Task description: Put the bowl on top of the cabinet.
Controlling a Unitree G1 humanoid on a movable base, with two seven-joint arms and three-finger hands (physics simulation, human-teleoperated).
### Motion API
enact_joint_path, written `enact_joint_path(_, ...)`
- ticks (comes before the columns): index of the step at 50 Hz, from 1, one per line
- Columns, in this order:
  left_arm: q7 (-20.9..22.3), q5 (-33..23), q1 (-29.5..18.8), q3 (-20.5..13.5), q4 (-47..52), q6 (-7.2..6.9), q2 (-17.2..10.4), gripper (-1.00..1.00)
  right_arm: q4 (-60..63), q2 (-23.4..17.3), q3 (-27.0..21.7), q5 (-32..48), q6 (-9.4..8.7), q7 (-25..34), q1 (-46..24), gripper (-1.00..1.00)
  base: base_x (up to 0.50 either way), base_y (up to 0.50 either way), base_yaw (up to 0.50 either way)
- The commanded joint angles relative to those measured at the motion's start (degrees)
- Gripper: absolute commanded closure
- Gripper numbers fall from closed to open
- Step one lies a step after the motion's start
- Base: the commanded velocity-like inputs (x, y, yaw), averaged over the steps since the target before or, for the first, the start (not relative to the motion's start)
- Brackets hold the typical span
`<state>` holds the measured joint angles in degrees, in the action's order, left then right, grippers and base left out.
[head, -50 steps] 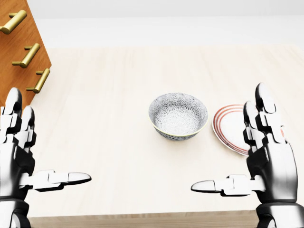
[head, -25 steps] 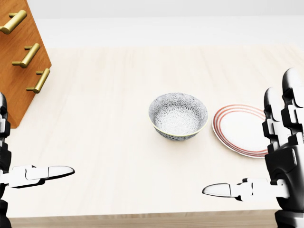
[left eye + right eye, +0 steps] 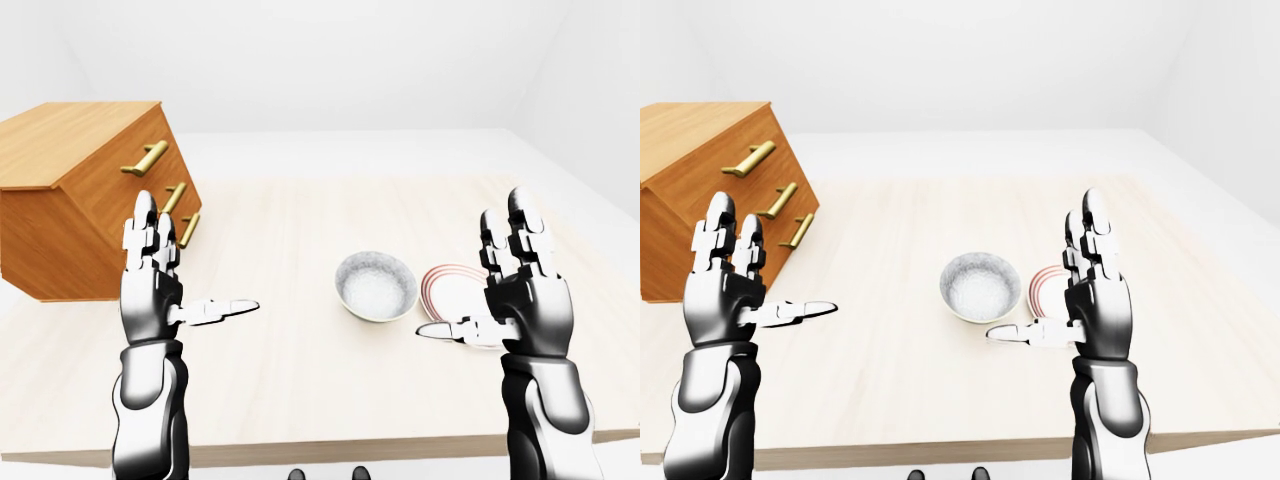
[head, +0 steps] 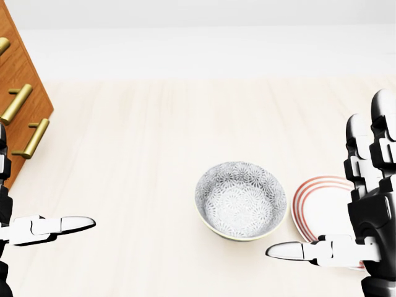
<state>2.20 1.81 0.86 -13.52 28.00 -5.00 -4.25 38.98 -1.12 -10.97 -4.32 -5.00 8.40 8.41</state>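
A grey patterned bowl (image 4: 241,200) stands upright on the pale wooden table (image 4: 154,142), near the middle of the head view. The wooden cabinet (image 3: 85,195) with brass handles sits at the table's left side, its flat top (image 3: 70,140) bare. My left hand (image 3: 165,290) is raised and open to the left of the bowl, fingers up and thumb pointing right. My right hand (image 3: 505,300) is raised and open to the right of the bowl, above the plate, thumb pointing left. Neither hand touches the bowl.
A white plate with red rings (image 4: 322,207) lies on the table just right of the bowl, partly behind my right hand. The table's near edge (image 3: 350,450) runs along the bottom of the left-eye view.
The whole head view has shifted: bowl and plate sit lower and the cabinet further left. My hands spread apart earlier and hold their place now.
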Motion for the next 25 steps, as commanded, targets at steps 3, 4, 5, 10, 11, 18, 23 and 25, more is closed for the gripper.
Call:
enact_joint_path(3,-0.13,-0.71,0.8,1.46,-2.41,0.0,0.83,-1.0,-0.88,0.62,0.73,-0.56,0.0,0.17,0.59,-1.0,0.5,0.0,0.0)
enact_joint_path(4,-0.11,-0.65,0.84,1.43,-2.16,0.0,0.86,-1.0,-0.97,0.6,0.68,-0.51,0.0,0.21,0.57,-1.0,0.5,0.0,0.0)
enact_joint_path(5,-0.12,-0.7,0.8,1.48,-2.14,0.0,0.85,-1.0,-1.17,0.63,0.64,-0.51,0.0,0.25,0.58,-1.0,0.5,0.0,0.0)
enact_joint_path(10,-0.15,-0.77,0.75,1.51,-2.56,0.0,0.89,-1.0,-1.16,0.66,0.72,-0.41,0.0,0.27,0.52,-1.0,0.5,0.0,0.0)
enact_joint_path(11,-0.14,-0.78,0.8,1.54,-2.51,0.0,0.9,-1.0,-1.38,0.65,0.7,-0.36,0.0,0.28,0.49,-1.0,0.5,0.0,0.0)
enact_joint_path(18,-0.14,-0.64,0.81,1.42,-1.59,0.0,0.89,-1.0,-1.95,0.68,0.75,0.46,0.0,-0.07,0.48,-1.0,0.37,0.0,0.0)
enact_joint_path(23,-0.1,-0.82,0.97,1.72,-0.77,0.0,1.02,-1.0,-0.91,0.68,0.8,0.45,0.0,0.22,0.84,-1.0,0.0,0.0,0.0)
enact_joint_path(25,-0.03,-0.67,1.01,1.57,-0.18,0.0,1.01,-1.0,0.1,0.65,0.66,0.33,0.0,0.25,0.84,-1.0,0.0,0.0,0.0)
